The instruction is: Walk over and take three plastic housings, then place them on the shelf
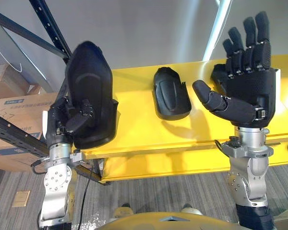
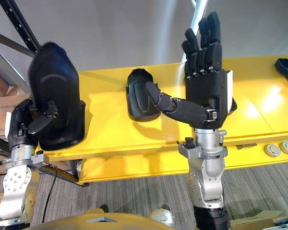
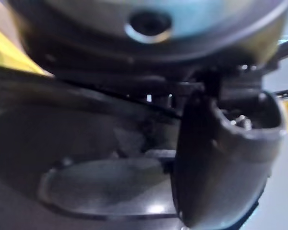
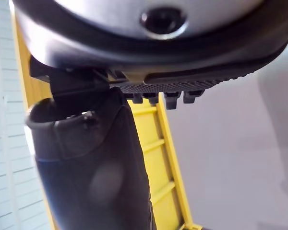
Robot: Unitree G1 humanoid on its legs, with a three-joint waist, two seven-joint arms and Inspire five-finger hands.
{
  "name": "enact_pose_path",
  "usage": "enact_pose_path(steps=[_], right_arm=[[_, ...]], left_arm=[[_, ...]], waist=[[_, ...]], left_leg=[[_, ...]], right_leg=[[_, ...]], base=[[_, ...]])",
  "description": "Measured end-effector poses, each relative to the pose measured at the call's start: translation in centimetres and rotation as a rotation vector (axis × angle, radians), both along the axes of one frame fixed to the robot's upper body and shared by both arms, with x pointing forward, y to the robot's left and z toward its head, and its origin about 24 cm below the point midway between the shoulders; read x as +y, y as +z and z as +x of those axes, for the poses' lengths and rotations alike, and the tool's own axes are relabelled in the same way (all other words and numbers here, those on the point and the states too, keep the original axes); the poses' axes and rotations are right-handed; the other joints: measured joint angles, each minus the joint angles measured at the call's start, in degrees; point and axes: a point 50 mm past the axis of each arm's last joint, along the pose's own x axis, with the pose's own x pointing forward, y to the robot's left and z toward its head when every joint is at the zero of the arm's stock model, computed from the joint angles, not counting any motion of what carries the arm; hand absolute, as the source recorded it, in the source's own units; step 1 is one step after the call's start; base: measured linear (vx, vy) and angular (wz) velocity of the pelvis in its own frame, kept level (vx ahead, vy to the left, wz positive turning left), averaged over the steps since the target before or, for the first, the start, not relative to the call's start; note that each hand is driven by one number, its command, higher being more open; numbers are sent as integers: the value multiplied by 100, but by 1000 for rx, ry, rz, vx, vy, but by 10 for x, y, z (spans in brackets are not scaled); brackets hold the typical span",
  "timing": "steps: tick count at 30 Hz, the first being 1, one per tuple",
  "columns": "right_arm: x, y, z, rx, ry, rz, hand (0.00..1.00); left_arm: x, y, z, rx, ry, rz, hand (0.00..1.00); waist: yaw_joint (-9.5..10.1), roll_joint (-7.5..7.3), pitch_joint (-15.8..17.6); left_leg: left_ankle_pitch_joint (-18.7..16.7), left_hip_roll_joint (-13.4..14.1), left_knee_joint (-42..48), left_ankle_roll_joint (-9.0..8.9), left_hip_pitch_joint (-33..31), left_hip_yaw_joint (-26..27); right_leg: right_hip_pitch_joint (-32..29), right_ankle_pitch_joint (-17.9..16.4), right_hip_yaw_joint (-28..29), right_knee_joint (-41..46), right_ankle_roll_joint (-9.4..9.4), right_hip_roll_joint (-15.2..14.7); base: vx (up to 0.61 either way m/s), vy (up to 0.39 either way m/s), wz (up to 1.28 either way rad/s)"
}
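- left hand (image 1: 69, 120) is gripping a black plastic housing (image 1: 89, 72), thumb curled across its face, holding it upright over the left end of the yellow table (image 1: 134, 136)
- right hand (image 1: 252, 91) is hovering open above the table, fingers straight up, thumb sticking out
- second housing (image 1: 170, 93) is lying flat on the table between the hands
- cardboard boxes (image 1: 19, 108) are sitting beside the left arm

The bench (image 1: 144, 136) is bright yellow. The left housing (image 1: 91, 76) and the middle housing (image 1: 171, 93) are glossy black. The right hand (image 1: 249, 91) is black too, its palm finely dotted. The floor (image 1: 158, 191) is grey with thin dark stripes; the boxes (image 1: 19, 108) are brown.
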Motion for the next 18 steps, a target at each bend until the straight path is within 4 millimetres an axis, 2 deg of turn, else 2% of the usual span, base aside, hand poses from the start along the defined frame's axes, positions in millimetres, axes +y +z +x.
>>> enact_pose_path(steps=[3,8,15,18], right_arm=[[12,1,6,8,56,-17,100],[27,-12,26,117,118,-42,100],[27,-14,31,158,129,-98,100],[29,-7,37,146,141,-108,100]], left_arm=[[-4,1,7,-1,-24,-19,0],[-14,-9,25,13,-116,-139,0],[-13,-23,56,68,-126,-243,0],[-3,-33,71,148,-85,-233,0]], waist=[[2,-7,-5],[16,-1,-14],[-33,48,-41],[-144,80,-31]], left_leg=[[57,0,-61,-14,2,-46],[214,0,-236,-18,15,-93],[326,-2,-363,-14,9,-12],[354,-1,-375,-17,-12,80]], right_leg=[[7,11,-43,0,-6,0],[30,77,-117,-75,-24,6],[-89,127,-31,-82,-20,10],[-196,160,84,-79,-28,20]], base=[[-18,-12,10],[-27,-11,7],[-32,-4,-5],[-31,-2,-14]])
